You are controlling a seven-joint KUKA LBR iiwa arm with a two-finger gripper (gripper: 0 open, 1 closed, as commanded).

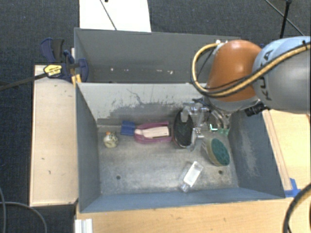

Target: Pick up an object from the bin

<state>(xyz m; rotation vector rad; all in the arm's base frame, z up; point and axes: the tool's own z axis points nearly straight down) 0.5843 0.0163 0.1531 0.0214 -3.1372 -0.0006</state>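
My gripper (192,127) reaches down at the back right of the bin floor, its metal fingers beside a black rounded thing (181,132), which lies just to their left and touches them. I cannot see whether the fingers stand apart or together. A round green disc with a pale rim (218,151) lies tilted to the right of the gripper. A small clear plastic bottle (191,174) lies in front of it, near the bin's front wall.
A pink and purple oblong thing (152,132) with a blue block (128,128) at its left end lies mid-floor. A small pale ball-like thing (111,140) sits at the far left. The arm with its orange cover and cables overhangs the bin's right back corner.
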